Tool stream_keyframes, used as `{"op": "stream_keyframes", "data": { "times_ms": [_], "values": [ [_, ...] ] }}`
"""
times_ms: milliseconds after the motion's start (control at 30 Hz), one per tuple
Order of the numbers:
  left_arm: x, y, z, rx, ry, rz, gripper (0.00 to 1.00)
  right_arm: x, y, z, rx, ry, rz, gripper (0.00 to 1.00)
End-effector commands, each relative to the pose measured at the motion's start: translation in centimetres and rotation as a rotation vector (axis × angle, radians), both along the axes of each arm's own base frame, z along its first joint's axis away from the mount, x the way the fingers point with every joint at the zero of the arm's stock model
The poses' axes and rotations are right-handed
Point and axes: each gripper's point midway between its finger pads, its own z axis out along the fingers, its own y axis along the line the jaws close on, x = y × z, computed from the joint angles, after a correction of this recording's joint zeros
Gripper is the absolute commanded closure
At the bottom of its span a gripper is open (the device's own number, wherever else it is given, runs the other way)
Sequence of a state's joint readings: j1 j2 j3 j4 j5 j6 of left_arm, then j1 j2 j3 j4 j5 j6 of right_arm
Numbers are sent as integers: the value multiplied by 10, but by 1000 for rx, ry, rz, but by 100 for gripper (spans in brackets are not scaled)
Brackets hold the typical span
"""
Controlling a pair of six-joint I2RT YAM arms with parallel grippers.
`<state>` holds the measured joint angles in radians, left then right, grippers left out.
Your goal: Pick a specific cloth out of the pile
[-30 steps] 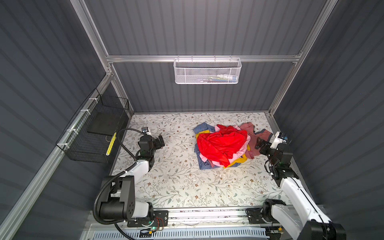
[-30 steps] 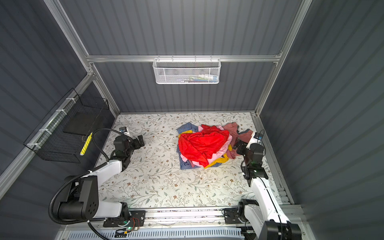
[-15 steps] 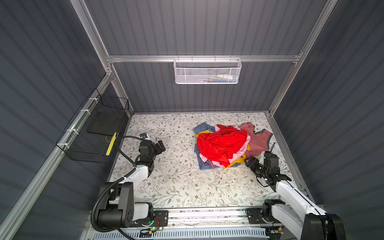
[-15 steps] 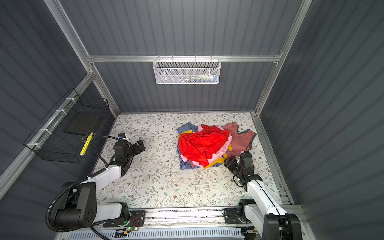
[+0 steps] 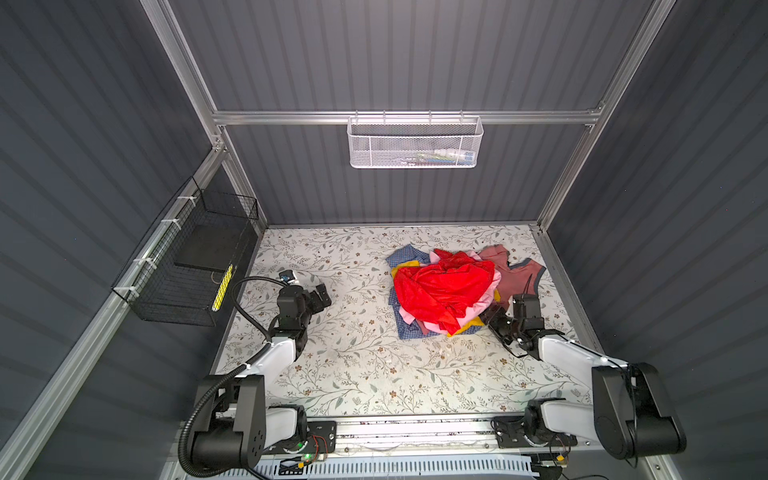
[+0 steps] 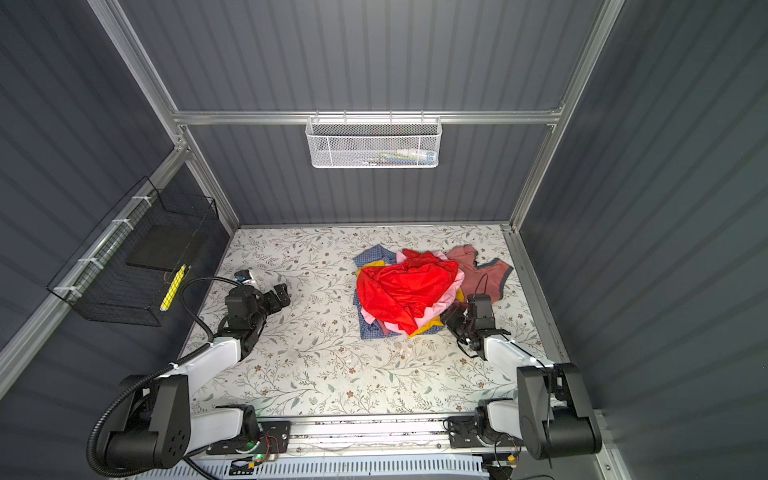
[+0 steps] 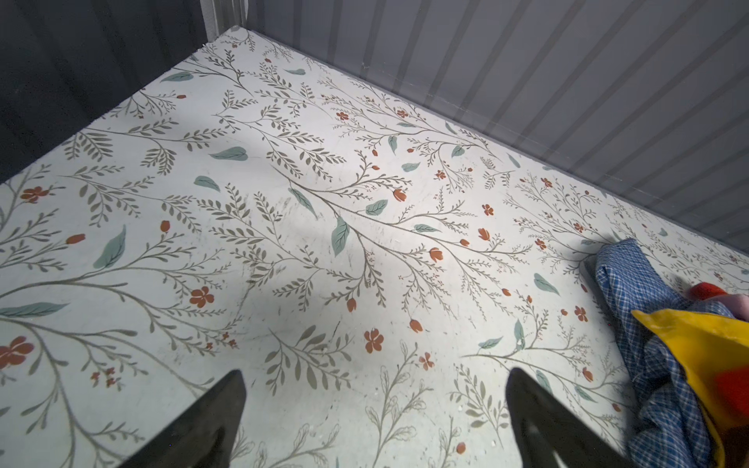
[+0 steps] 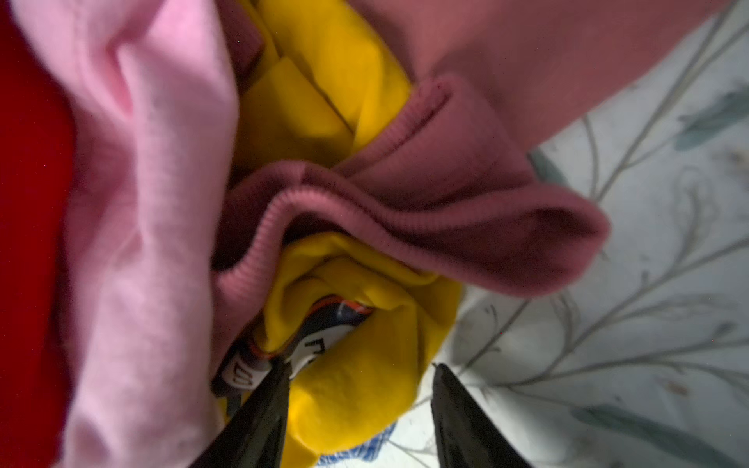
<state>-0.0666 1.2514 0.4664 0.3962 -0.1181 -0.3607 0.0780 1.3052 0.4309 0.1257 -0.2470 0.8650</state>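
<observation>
The pile (image 5: 444, 286) (image 6: 407, 291) lies right of the table's centre, with shiny red fabric on top of pink, dusty rose and blue checked garments. The cloth (image 5: 469, 329) (image 6: 428, 326), mustard yellow, pokes out at the pile's near right corner. My right gripper (image 5: 492, 316) (image 6: 451, 318) is at that corner. In the right wrist view a fold of the cloth (image 8: 356, 389) sits between the jaws of my right gripper (image 8: 360, 366). One finger touches the fold and the other stands clear of it. My left gripper (image 5: 322, 293) (image 7: 376, 372) hangs open and empty over the bare table.
A black wire basket (image 5: 187, 266) hangs on the left wall and a white mesh basket (image 5: 415, 141) on the back wall. The blue checked shirt (image 7: 648, 364) edges the pile on its left side. The right wall runs close beside the right arm.
My right gripper has come from the pile's right side to its near right corner, and its jaws have narrowed around the yellow fold. The left arm shifted slightly towards the front.
</observation>
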Motion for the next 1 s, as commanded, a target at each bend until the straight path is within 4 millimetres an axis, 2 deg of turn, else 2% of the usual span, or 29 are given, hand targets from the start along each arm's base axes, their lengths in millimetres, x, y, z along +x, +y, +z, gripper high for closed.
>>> {"op": "stream_keyframes", "data": {
  "times_ms": [0, 167, 233, 333, 567, 667, 967],
  "values": [
    [-6, -3, -2, -8, 6, -12, 0, 17, 3, 5, 21, -27, -13, 44],
    [-6, -3, 0, -1, 7, -17, 0, 25, -1, 4, 22, -55, -51, 55],
    [-6, -5, 0, -1, 9, -26, 0, 27, 0, 9, 35, -78, -57, 64],
    [-6, -5, -1, -6, 11, -26, 0, 28, 1, 22, 43, -126, -54, 78],
    [-8, -7, -4, -8, 18, -33, 0, 20, 2, 60, 11, -238, -30, 100],
    [-8, -9, -5, -9, 22, -38, 0, 16, 4, 80, -11, -295, -19, 100],
    [-4, -19, -5, 10, 30, -73, 0, 4, 8, 113, -43, -391, -20, 100]
  ]
}}
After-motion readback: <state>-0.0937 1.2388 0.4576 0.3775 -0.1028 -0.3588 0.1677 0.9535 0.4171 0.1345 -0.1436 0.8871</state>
